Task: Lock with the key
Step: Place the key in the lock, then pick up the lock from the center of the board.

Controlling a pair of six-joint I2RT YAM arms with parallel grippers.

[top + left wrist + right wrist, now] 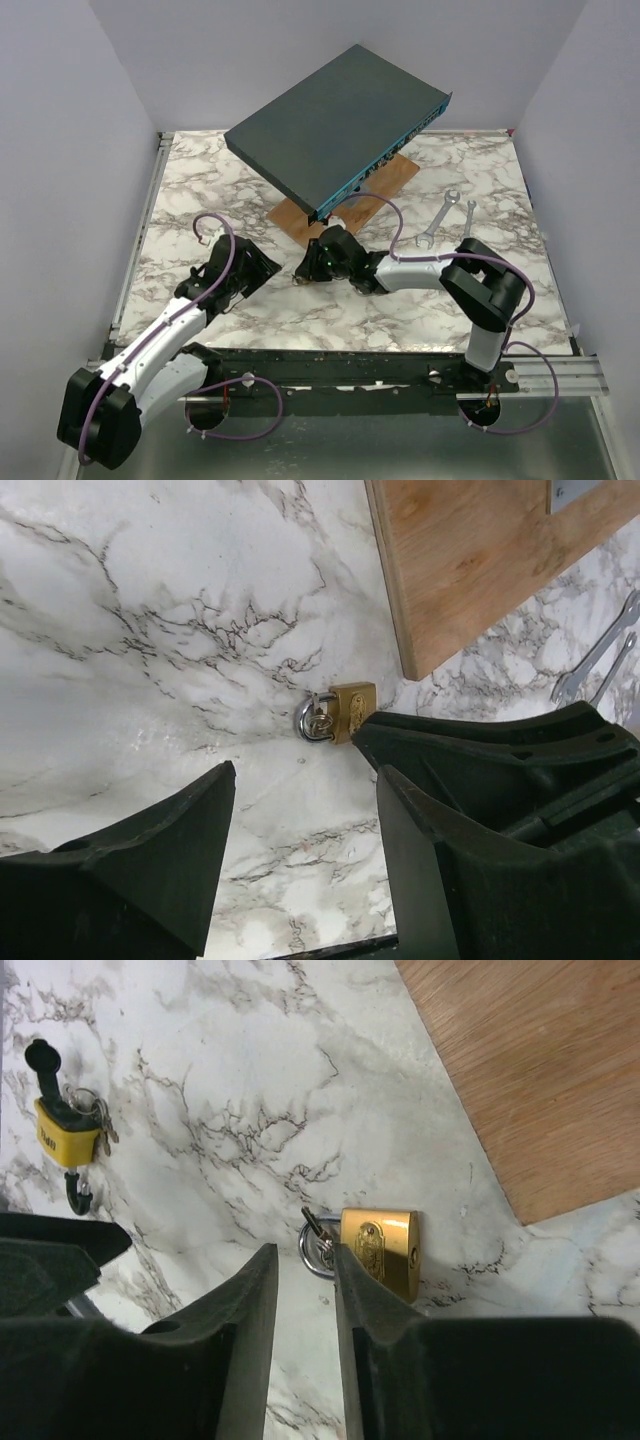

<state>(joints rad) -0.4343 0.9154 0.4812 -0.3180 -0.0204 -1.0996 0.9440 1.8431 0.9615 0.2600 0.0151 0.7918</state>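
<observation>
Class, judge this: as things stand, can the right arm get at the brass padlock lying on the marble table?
Probably yes. The right gripper sits right beside the brass padlock, slightly open, with nothing between them. The wooden board lies clear of it on the far side.

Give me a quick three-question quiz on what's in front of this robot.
1. True or false: the brass padlock lies on the wooden board.
2. Which is nearer the padlock? A: left hand. B: right hand.
3. Fill in: two ____ lie on the table, right of the board.

Key: 1 false, it lies on the table beside the board. 2 B. 3 wrenches.
</observation>
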